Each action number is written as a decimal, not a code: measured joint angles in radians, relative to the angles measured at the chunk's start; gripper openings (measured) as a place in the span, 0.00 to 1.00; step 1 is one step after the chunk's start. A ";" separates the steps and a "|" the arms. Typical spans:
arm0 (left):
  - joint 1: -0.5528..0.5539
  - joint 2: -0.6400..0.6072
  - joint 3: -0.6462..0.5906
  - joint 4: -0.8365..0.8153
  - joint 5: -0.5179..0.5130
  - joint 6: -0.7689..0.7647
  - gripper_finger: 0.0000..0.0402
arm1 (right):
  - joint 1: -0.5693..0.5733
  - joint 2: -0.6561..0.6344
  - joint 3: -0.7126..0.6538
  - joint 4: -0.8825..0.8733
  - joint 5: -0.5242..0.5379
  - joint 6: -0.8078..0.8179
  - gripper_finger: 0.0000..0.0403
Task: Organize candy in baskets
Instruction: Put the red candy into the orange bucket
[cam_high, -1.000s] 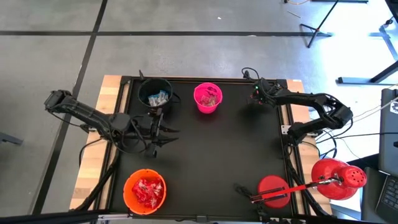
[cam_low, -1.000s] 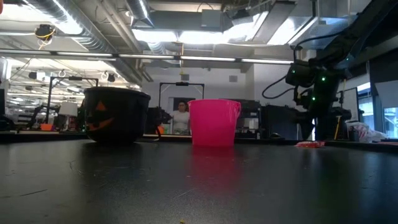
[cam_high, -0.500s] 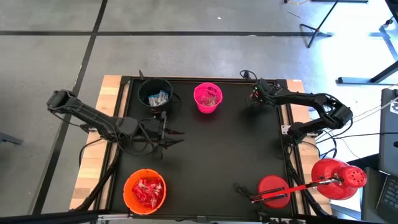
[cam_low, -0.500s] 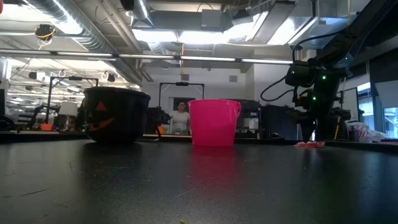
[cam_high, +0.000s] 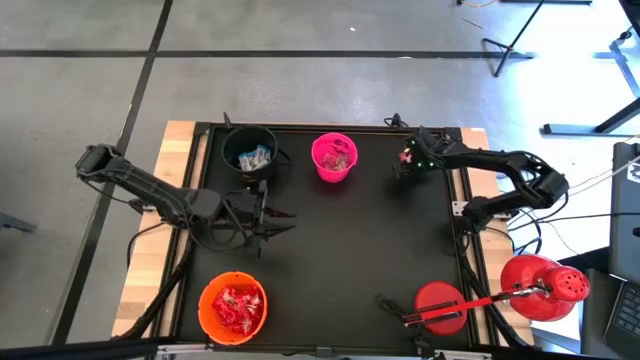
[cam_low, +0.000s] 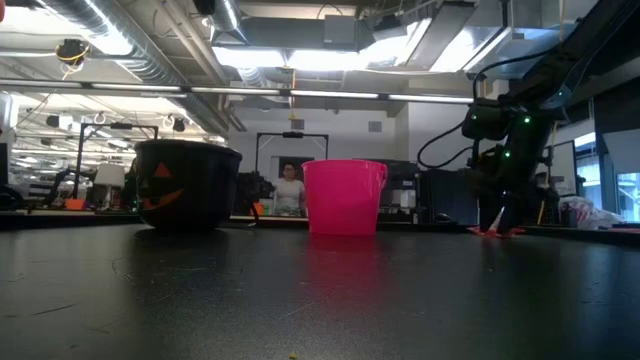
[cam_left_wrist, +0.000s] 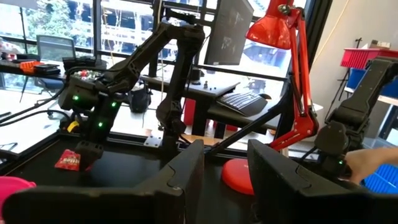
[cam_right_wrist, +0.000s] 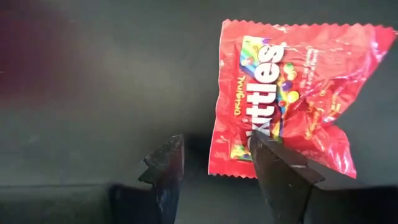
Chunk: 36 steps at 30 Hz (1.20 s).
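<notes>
Right tool (cam_right_wrist: 214, 165) open above red packet (cam_right_wrist: 289, 93) on tabletop (cam_right_wrist: 93, 93); packet's edge under one finger. Advice: centre over packet before closing. Left tool (cam_left_wrist: 224, 165) open, idle.

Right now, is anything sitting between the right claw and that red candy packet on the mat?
Nothing visible does. The right claw hangs open right over the red candy packet, one finger already overlapping its edge, with only bare black mat around it.
</notes>
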 joint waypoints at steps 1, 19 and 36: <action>-0.002 0.000 0.000 0.000 0.000 0.001 0.29 | 0.000 0.000 0.000 -0.006 -0.027 0.000 0.47; -0.007 0.000 0.000 -0.002 -0.010 0.003 0.29 | 0.426 0.003 0.019 0.000 -0.381 0.037 0.47; -0.007 0.000 0.000 -0.001 -0.035 -0.023 0.29 | 0.761 0.013 0.108 -0.017 0.214 0.087 0.47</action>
